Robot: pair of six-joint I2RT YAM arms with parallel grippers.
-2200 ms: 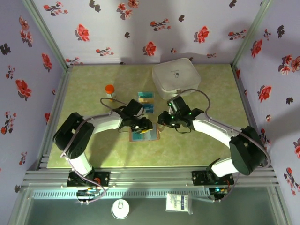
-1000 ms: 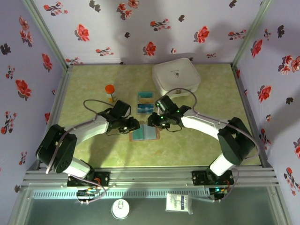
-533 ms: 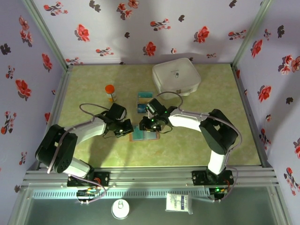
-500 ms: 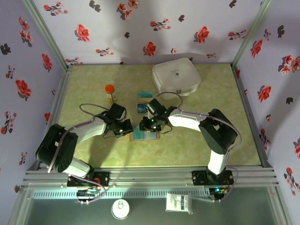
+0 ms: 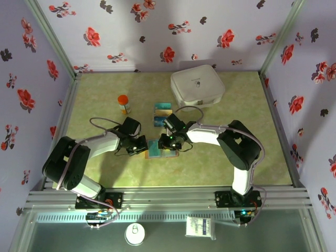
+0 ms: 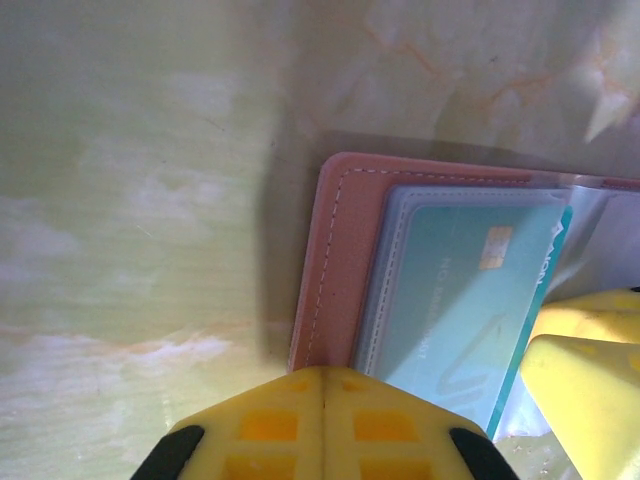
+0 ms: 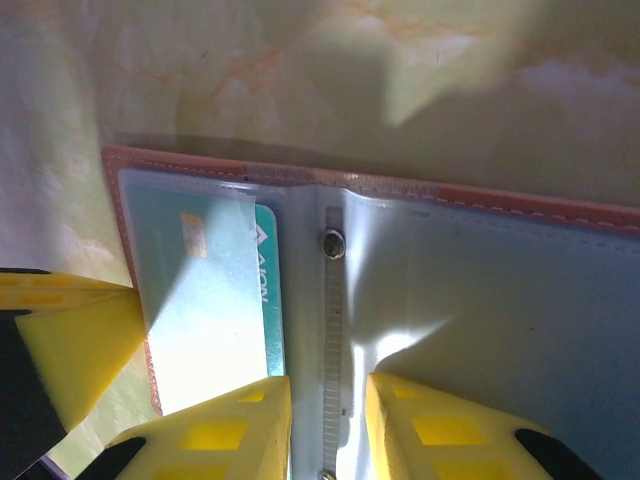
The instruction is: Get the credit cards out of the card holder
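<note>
The card holder (image 5: 157, 151) lies open on the table, tan leather (image 6: 336, 250) outside and blue-grey lining (image 7: 500, 300) inside. A teal credit card (image 6: 465, 300) sits in its left pocket (image 7: 205, 300), partly under clear plastic. Two more credit cards (image 5: 163, 107) (image 5: 159, 121) lie on the table just behind it. My left gripper (image 6: 325, 376) is shut, tips resting on the holder's left edge (image 5: 144, 147). My right gripper (image 7: 328, 400) stands narrowly open over the holder's centre spine (image 5: 167, 144), one finger on each side of the stitched strip.
A white rounded square case (image 5: 197, 87) stands at the back right of the mat. An orange-capped bottle (image 5: 123, 103) stands behind the left arm. The two grippers are close together over the holder, with floral walls around the table.
My left gripper has shut and settled on the holder's left edge. My right gripper has slid left and nearer, onto the holder's middle.
</note>
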